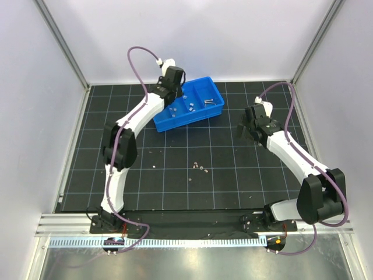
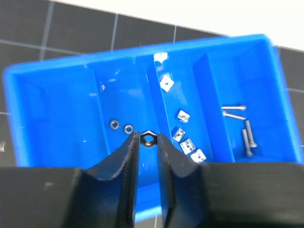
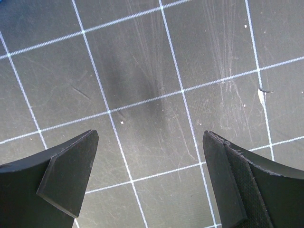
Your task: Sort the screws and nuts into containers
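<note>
The blue tray (image 1: 193,121) sits at the back middle of the mat. My left gripper (image 1: 173,88) hovers over it, shut on a hex nut (image 2: 148,138) held at my fingertips (image 2: 129,142) above the tray's second section. Two small round nuts (image 2: 121,126) lie in that section. Several square nuts (image 2: 183,117) lie in the third section, and several screws (image 2: 247,133) in the fourth. A few loose small parts (image 1: 199,166) lie mid-mat. My right gripper (image 1: 245,125) is open and empty over bare mat (image 3: 150,142), right of the tray.
The tray's leftmost section (image 2: 52,118) holds nothing. White walls and metal frame posts enclose the black grid mat (image 1: 233,175). A few tiny specks (image 1: 152,165) lie left of the loose parts.
</note>
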